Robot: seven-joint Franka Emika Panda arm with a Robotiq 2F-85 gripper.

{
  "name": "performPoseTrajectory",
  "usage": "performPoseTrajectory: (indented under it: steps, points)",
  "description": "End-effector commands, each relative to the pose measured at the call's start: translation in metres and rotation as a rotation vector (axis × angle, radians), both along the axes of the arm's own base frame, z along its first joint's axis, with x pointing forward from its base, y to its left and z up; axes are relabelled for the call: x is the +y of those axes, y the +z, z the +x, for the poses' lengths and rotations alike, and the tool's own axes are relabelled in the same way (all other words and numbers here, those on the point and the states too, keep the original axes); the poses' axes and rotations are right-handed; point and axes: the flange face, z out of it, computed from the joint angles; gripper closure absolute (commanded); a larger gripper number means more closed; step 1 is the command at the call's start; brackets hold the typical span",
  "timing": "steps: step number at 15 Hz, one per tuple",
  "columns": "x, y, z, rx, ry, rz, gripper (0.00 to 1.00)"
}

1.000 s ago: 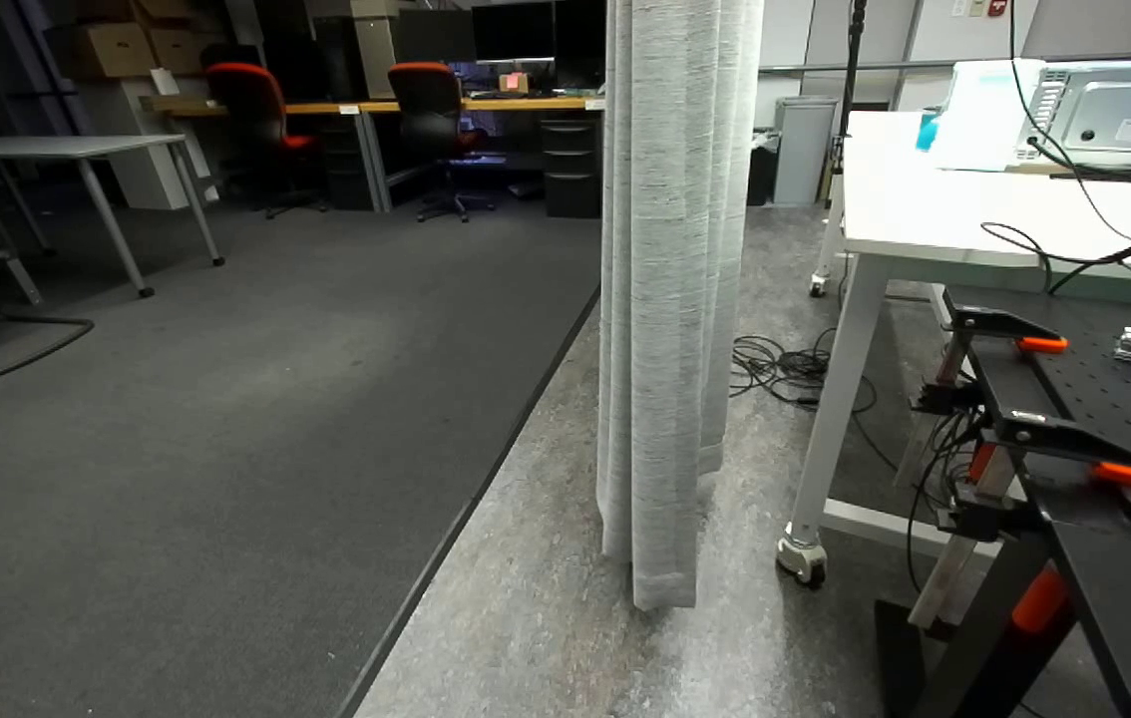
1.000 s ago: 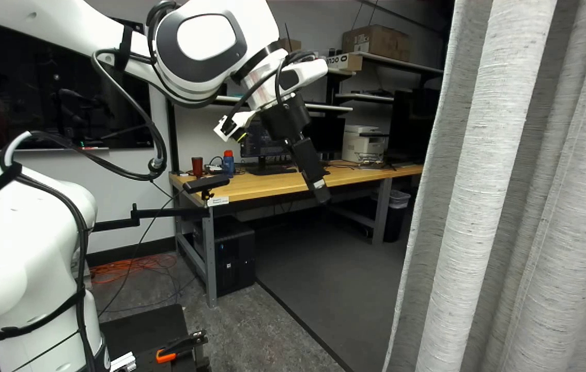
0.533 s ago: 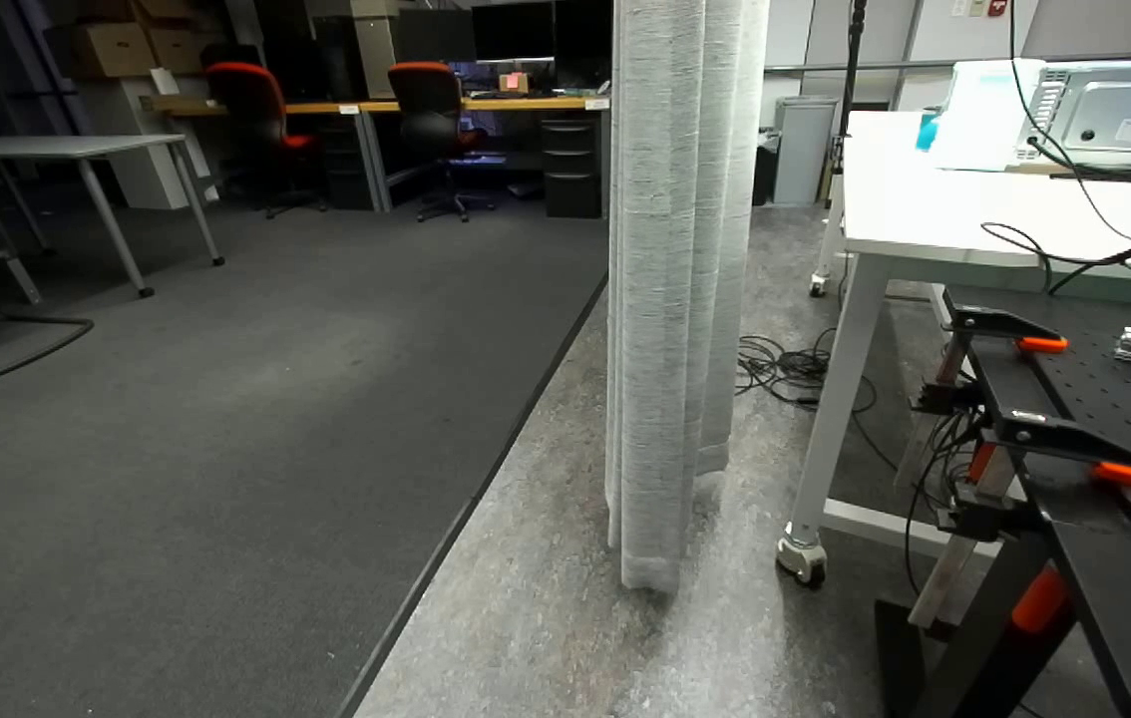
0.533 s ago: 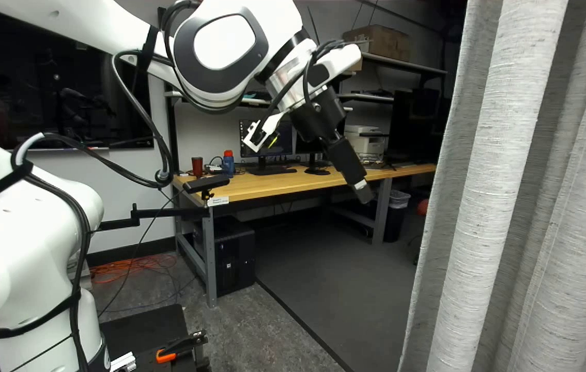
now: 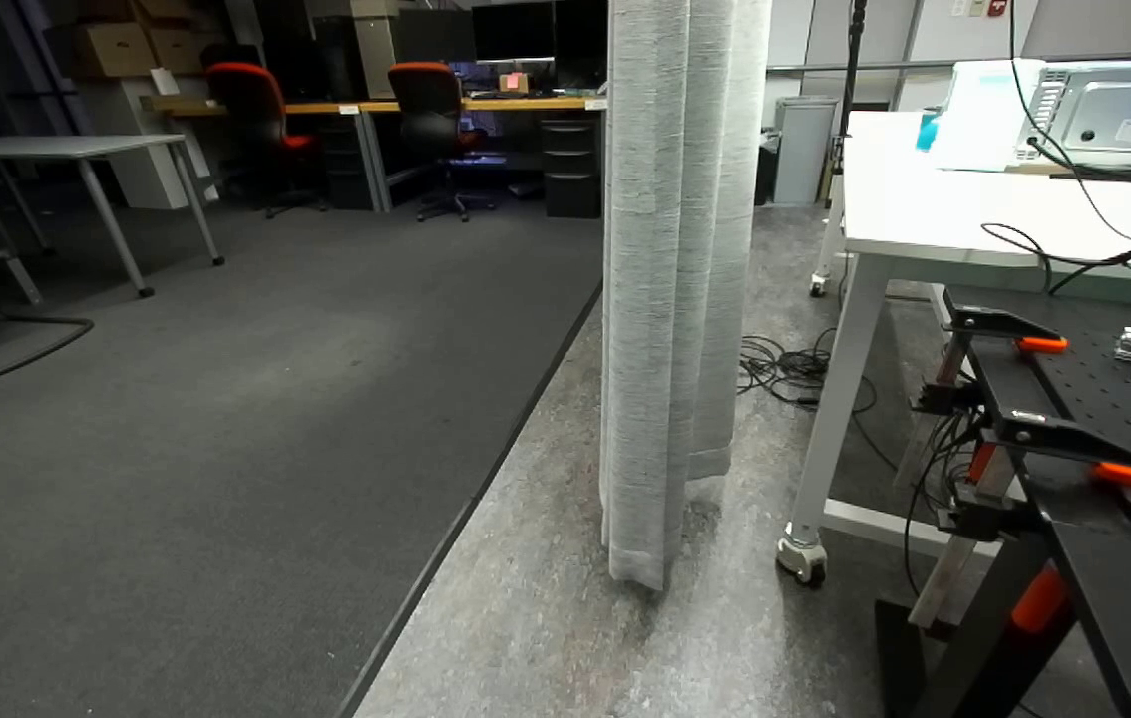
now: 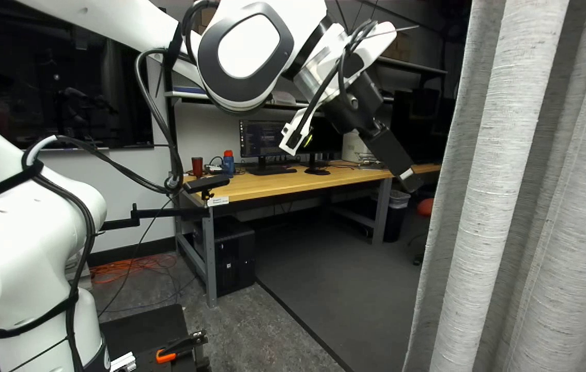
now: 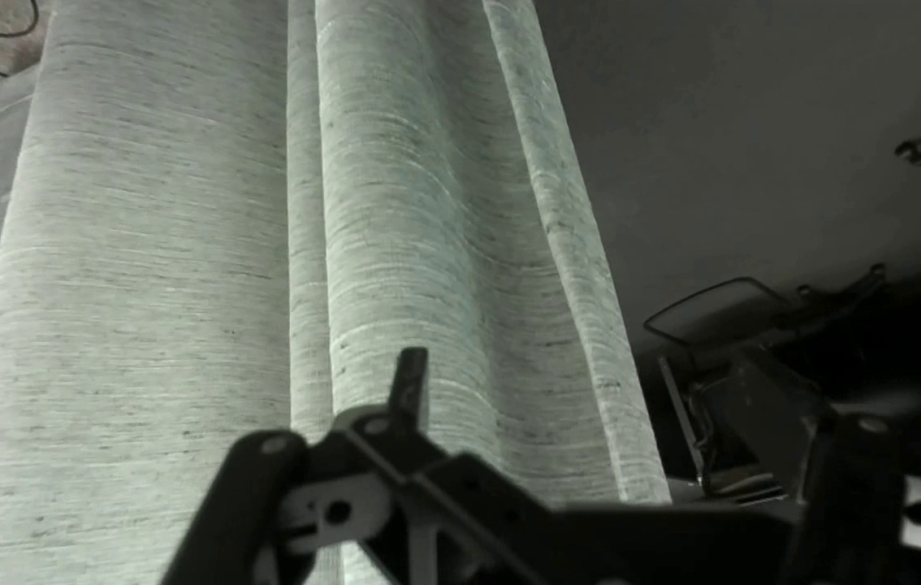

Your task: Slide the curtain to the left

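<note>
The curtain [image 5: 670,279] hangs as a tall, pale grey-white pleated cloth in the middle of an exterior view. It also fills the right side in an exterior view [image 6: 505,196] and the left and middle of the wrist view [image 7: 160,268]. My gripper [image 6: 411,182] points down and right, left of the curtain's near edge in that view. A gap shows between them there; their depth is unclear. In the wrist view my gripper [image 7: 621,388] has its fingers spread wide, one in front of a pleat, the other beyond the curtain's free edge. No cloth shows gripped.
A wooden desk [image 6: 293,183] with monitors and a bottle stands behind the arm. A white table [image 5: 925,209] and a black bench with orange-tipped clamps [image 5: 1084,449] stand right of the curtain. Cables [image 5: 785,364] lie on the floor. Office chairs [image 5: 431,120] stand at the back.
The arm and gripper have moved right and slightly up toward the curtain in an exterior view. The curtain's near edge has shifted right there, and its hem has swayed.
</note>
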Motion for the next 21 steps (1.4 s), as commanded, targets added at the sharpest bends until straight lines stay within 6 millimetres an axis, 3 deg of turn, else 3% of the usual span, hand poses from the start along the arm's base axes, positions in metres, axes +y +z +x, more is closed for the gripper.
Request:
performPoseTrajectory:
  steps: [1, 9, 12, 16, 18, 20, 21]
  points:
    - [-0.006, 0.016, 0.016, -0.089, -0.017, 0.004, 0.07]
    - [-0.009, 0.063, 0.029, -0.363, -0.015, -0.151, 0.07]
    - [-0.006, 0.063, 0.033, -0.41, -0.003, -0.19, 0.07]
    - [0.014, 0.057, 0.034, -0.435, 0.048, -0.209, 0.07]
    - [0.024, 0.057, 0.036, -0.45, 0.07, -0.216, 0.12]
    - [0.031, 0.058, 0.038, -0.463, 0.086, -0.22, 0.27]
    - [0.033, 0.059, 0.039, -0.466, 0.091, -0.223, 0.42]
